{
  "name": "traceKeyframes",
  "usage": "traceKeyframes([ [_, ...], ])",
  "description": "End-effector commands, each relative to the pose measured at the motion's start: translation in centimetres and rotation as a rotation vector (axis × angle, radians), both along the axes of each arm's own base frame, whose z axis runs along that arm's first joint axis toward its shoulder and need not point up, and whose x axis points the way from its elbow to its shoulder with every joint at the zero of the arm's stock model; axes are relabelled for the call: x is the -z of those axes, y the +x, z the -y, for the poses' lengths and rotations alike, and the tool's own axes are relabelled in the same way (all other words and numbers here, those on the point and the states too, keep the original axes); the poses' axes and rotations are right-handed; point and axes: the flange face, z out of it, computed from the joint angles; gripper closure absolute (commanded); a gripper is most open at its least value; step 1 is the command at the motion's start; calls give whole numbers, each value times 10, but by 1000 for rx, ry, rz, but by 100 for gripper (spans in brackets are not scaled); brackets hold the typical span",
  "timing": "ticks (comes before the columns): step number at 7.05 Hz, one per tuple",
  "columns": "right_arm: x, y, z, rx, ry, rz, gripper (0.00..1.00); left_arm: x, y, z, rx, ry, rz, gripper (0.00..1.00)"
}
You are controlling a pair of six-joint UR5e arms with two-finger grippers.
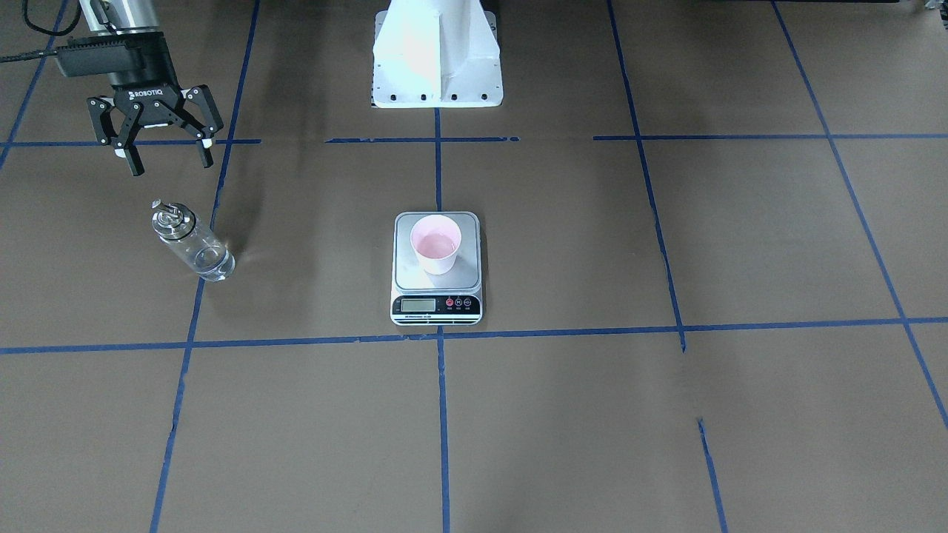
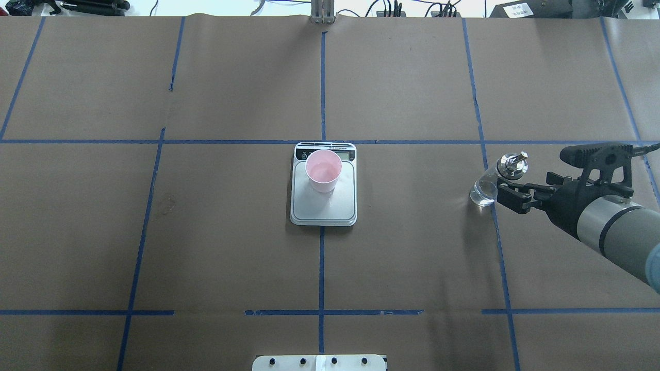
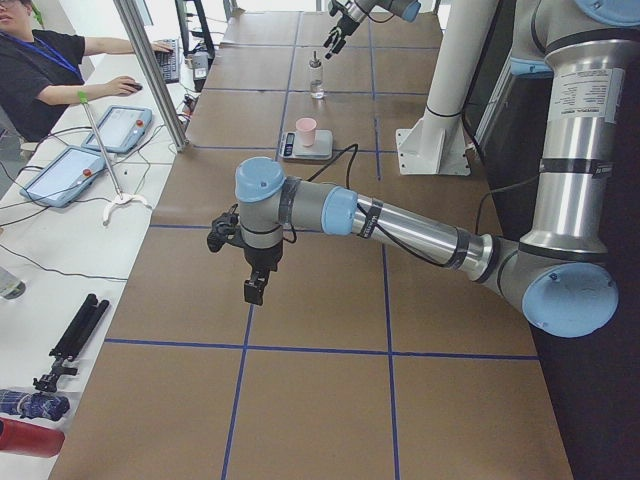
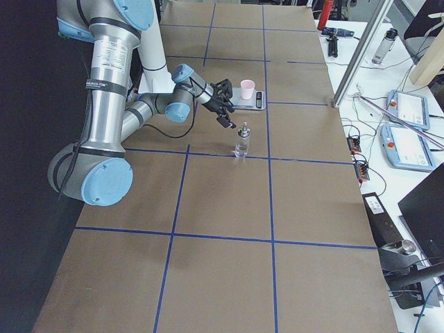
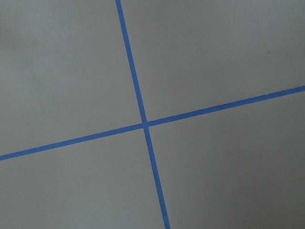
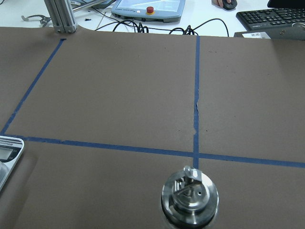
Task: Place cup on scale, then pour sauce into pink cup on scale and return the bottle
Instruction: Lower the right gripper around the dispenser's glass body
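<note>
pink paper cup on kitchen scale, liquid seemingly inside; glass bottle upright at scale's 9 o'clock (front-facing view), right gripper wide open, empty, at bottle's 12 o'clock, so task looks nearly complete.

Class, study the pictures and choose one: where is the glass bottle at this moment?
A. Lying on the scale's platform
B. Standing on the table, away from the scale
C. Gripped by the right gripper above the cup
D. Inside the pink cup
B: the bottle stands upright on the table, well to the side of the scale, and the right gripper is open and holds nothing.
</note>
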Motion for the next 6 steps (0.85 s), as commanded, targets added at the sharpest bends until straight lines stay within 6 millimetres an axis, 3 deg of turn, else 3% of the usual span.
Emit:
traceKeyframes([
  [1, -23, -1, -11, -40, 33, -11, 0, 1, 1, -2, -3, -2, -16, 0],
  [2, -38, -13, -14, -60, 56, 29, 0, 0, 1, -2, -3, -3, -16, 0],
  [3, -70, -27, -14, -82, 86, 40, 0, 0, 1, -2, -3, -3, -16, 0],
  [6, -116, -49, -26, -117, 146, 40, 0, 1, 1, -2, -3, 0, -16, 0],
])
